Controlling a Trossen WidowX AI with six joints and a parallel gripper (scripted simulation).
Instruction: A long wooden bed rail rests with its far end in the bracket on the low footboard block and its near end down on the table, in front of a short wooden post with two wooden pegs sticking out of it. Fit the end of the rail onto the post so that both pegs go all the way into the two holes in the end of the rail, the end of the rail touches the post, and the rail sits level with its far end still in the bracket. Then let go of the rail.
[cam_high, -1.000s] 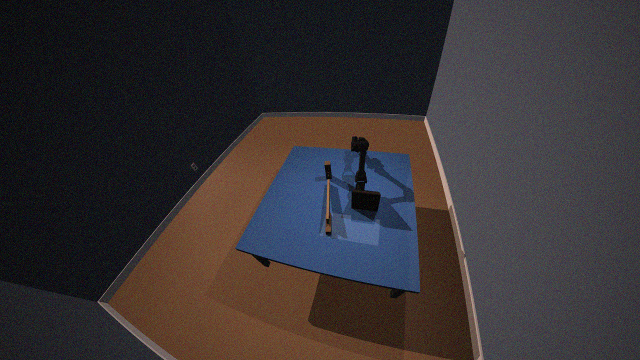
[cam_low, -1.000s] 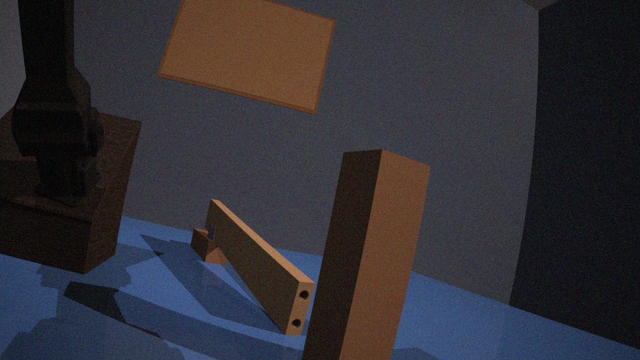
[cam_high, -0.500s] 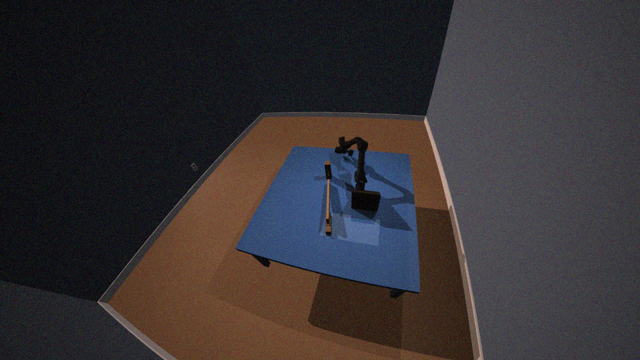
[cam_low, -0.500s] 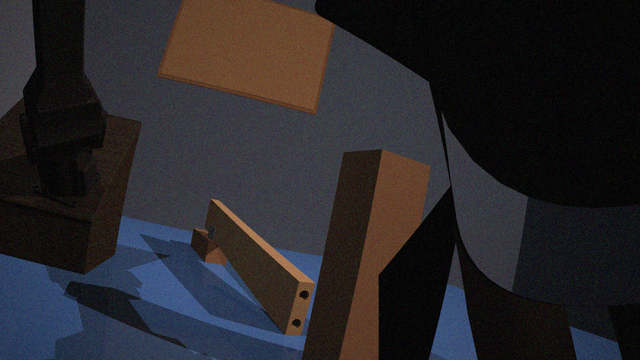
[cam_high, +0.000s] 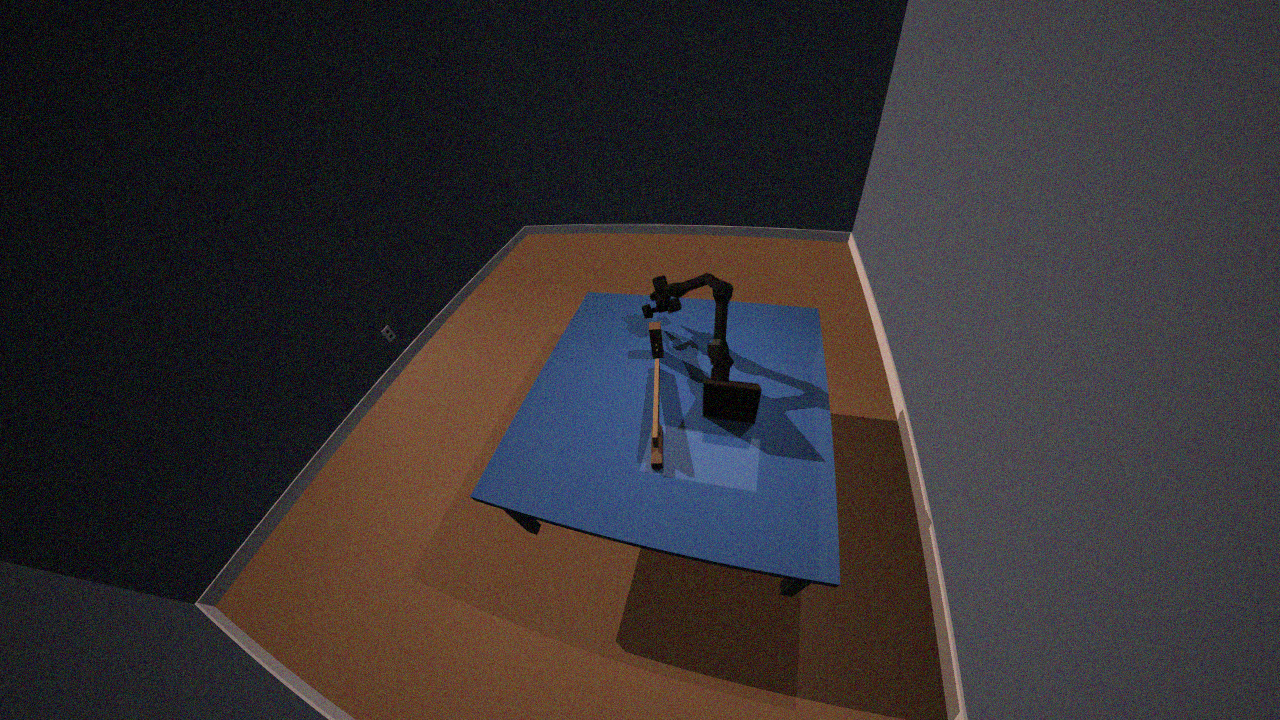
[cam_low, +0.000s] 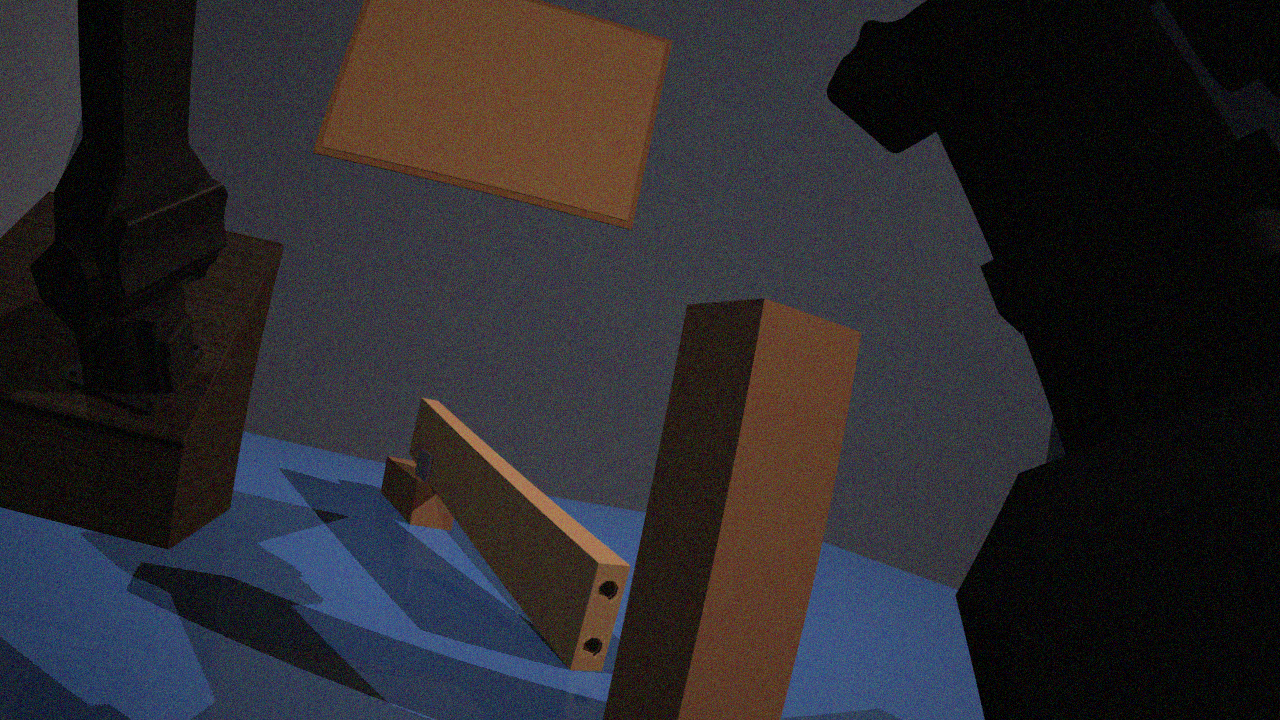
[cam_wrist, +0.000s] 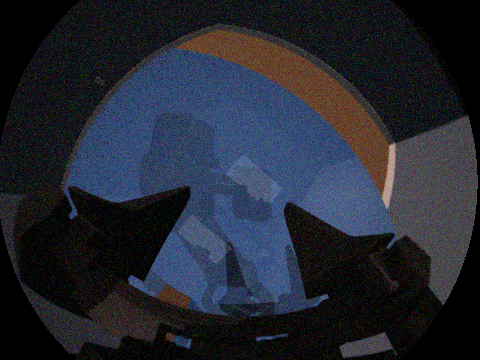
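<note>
The long wooden rail (cam_high: 656, 402) (cam_low: 514, 514) slopes down from the low footboard block (cam_high: 657, 462) (cam_low: 409, 494) to the blue table (cam_high: 572, 429) (cam_low: 877, 644). Its near end, with two dark holes (cam_low: 601, 616), rests on the table just behind the upright wooden post (cam_high: 655, 340) (cam_low: 747, 501), a small gap apart. The pegs are hidden. My gripper (cam_high: 649, 309) (cam_wrist: 239, 199) is open and empty. It hangs in the air a little above and in front of the post, clear of the rail.
The arm's dark base block (cam_high: 731, 400) (cam_low: 125, 420) stands on the table to the right of the rail. The arm's dark bulk (cam_low: 1118, 358) fills the right of the exterior view. The table's far edge (cam_wrist: 220, 56) shows in the wrist view.
</note>
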